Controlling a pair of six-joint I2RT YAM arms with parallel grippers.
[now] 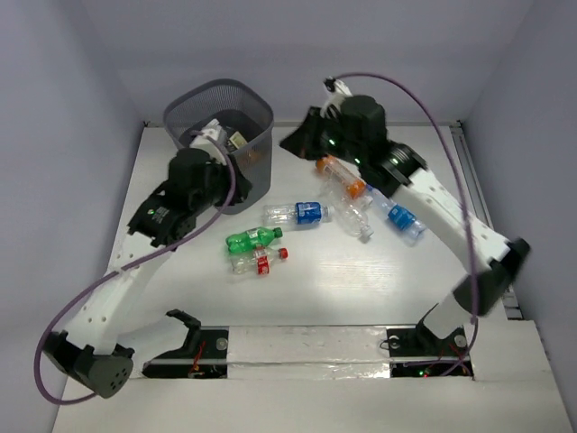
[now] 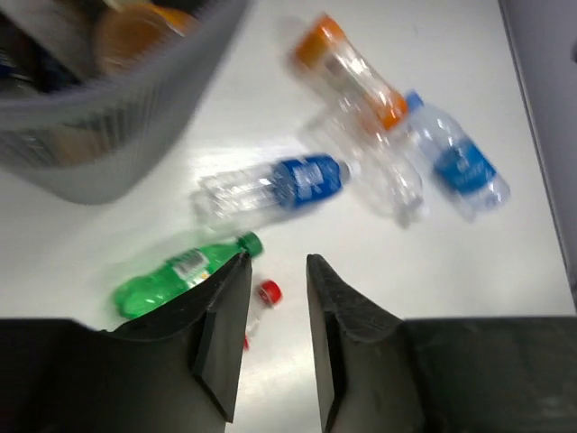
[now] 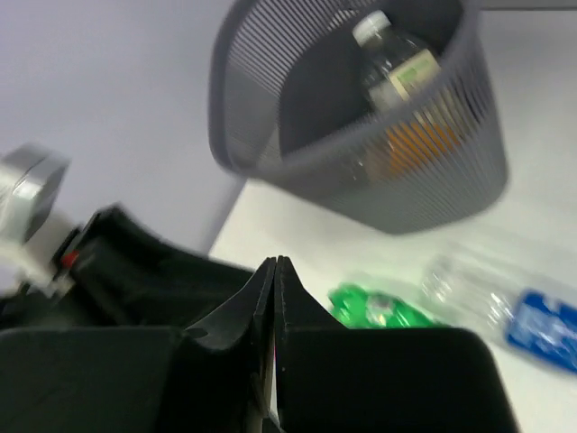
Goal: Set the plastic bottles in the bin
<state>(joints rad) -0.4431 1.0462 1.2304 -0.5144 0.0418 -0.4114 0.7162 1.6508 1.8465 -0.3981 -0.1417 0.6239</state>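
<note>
From above, the mesh bin [image 1: 261, 113] stands at the far left of the table [image 1: 361, 298]. The left arm [image 1: 194, 179] is bent close against the bin's near side. Six plastic bottles lie on their sides to the right of the bin and nearer than it. A green bottle [image 1: 251, 239] lies with a clear red-capped bottle [image 1: 259, 262] just nearer. A blue-labelled bottle [image 1: 297, 214] lies in the middle. Further right, an orange-capped bottle [image 1: 341, 176], a clear bottle [image 1: 356, 215] and a second blue-labelled bottle [image 1: 403, 220] are bunched together. The right gripper [image 1: 290, 142] points left, between the bin and the orange-capped bottle. I cannot tell its claw's state from this view.

In the left wrist view, the left gripper [image 2: 277, 262] has its claw narrow, with a slim gap between the fingers and nothing in it. The green bottle lies just beyond the left finger, and the red cap shows through the gap. The bin's wall, blurred, fills the upper left.

In the right wrist view, the right claw is pressed together and holds nothing. The bin stands ahead, with a white-capped bottle [image 3: 397, 59] inside it above something orange [image 3: 419, 144]. The green bottle and a blue label show, blurred, at the lower right.
</note>
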